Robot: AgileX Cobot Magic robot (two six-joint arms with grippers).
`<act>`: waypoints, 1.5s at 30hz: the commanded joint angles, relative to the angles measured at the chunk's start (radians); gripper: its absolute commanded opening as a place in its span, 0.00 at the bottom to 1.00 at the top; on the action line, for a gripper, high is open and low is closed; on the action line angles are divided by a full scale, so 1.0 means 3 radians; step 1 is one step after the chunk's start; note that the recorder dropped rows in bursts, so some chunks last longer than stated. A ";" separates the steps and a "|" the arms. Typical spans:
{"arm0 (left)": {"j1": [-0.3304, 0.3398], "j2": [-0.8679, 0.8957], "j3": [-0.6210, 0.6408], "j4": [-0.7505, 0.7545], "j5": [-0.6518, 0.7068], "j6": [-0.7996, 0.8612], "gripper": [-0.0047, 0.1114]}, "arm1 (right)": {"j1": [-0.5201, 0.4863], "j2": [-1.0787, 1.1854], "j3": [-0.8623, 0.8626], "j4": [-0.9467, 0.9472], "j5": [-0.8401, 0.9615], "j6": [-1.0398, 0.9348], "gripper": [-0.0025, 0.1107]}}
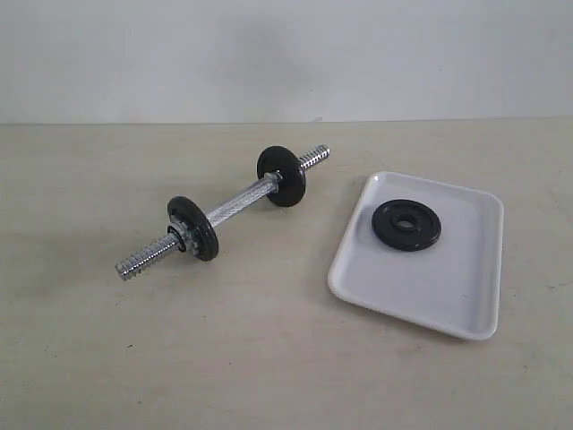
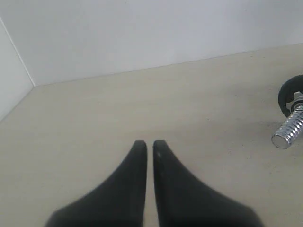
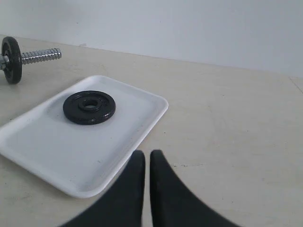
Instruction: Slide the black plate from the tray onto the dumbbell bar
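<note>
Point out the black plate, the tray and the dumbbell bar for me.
black plate [image 1: 428, 228], exterior view, face beside the hole
tray [image 1: 430, 287], exterior view, bare floor
dumbbell bar [image 1: 240, 202], exterior view, knurled middle

Plate [image 1: 407, 224] in tray [image 1: 448, 296], bar [image 1: 237, 204] left

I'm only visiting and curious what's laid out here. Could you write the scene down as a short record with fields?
black plate: lying flat in the tray, not held
tray: white, on the table, right of the bar
dumbbell bar: chrome, lying diagonally, both threaded ends bare
other discs: two on the bar
left hand: shut, empty
right hand: shut, empty, near the tray's rim
progress: plate not yet on the bar
</note>
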 commanded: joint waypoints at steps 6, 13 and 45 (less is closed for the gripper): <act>0.0013 -0.0008 0.0011 -0.0039 -0.0011 -0.0028 0.07 | -0.0007 -0.0018 -0.0003 0.0005 -0.0005 -0.0005 0.02; 0.0013 -0.0008 0.0011 -0.0039 -0.0011 -0.0028 0.07 | -0.0007 -0.0018 -0.0003 0.0005 -0.0005 -0.0005 0.02; 0.0014 -0.0008 0.0011 -0.0367 -0.0131 -0.0052 0.07 | -0.0007 -0.0018 -0.0003 0.0005 -0.0005 -0.0005 0.02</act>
